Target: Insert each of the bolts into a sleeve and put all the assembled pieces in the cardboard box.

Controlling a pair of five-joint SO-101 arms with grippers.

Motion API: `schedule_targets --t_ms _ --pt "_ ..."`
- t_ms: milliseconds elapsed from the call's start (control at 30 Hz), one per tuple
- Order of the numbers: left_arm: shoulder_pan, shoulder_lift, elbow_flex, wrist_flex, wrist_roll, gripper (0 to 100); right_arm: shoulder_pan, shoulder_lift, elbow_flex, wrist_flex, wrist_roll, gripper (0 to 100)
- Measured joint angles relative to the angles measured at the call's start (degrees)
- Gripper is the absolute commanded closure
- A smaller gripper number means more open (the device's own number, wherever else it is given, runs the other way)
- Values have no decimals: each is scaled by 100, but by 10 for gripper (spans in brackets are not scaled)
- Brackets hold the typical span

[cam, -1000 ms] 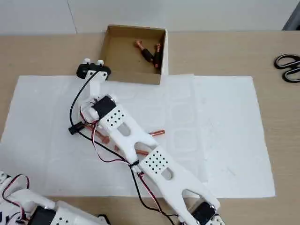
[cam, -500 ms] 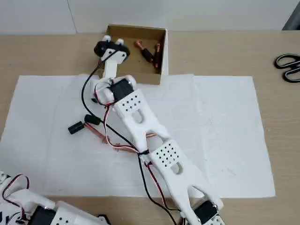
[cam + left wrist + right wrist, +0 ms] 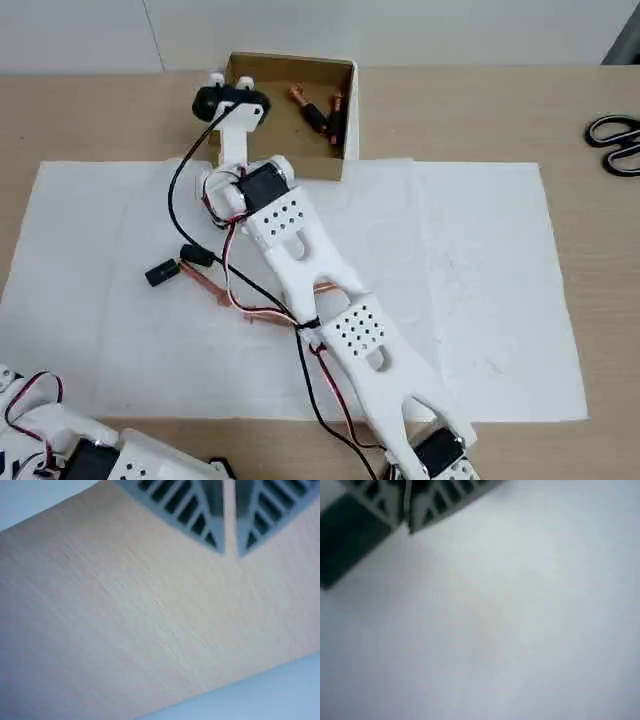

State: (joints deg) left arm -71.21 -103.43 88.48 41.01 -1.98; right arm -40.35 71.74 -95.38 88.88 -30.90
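The cardboard box (image 3: 248, 150) stands at the back of the table. Inside it lie copper bolts in black sleeves (image 3: 318, 112). More copper bolts (image 3: 213, 293) lie on the white paper, partly hidden under my right arm. That arm stretches from the front edge to the box, and its wrist end (image 3: 231, 102) is over the box's left wall. In the right wrist view the right gripper (image 3: 409, 528) is shut, nothing between its fingers. My left arm (image 3: 60, 445) is folded at the front left corner. Its gripper (image 3: 229, 550) is shut over bare wood.
A white paper sheet (image 3: 480, 280) covers the middle of the wooden table. Scissors (image 3: 615, 143) lie at the far right. Two small black pieces (image 3: 180, 263) lie by the right arm's cables; I cannot tell if they are sleeves or plugs.
The right arm's wrist end has swung from the paper left of the box up to the box's left wall, then shifted slightly left. The arm now covers a bolt it showed before.
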Motion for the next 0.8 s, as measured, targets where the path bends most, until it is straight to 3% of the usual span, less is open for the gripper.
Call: schedule_targets --t_ms 133,233,467,800 --pt "0 0 0 0 0 994 114 62 0 0 0 701" --pt "0 0 0 0 0 994 123 62 0 114 -167 634" --pt "0 0 0 0 0 994 123 123 0 158 -738 634" --pt "0 0 0 0 0 994 -431 237 0 53 -791 634"
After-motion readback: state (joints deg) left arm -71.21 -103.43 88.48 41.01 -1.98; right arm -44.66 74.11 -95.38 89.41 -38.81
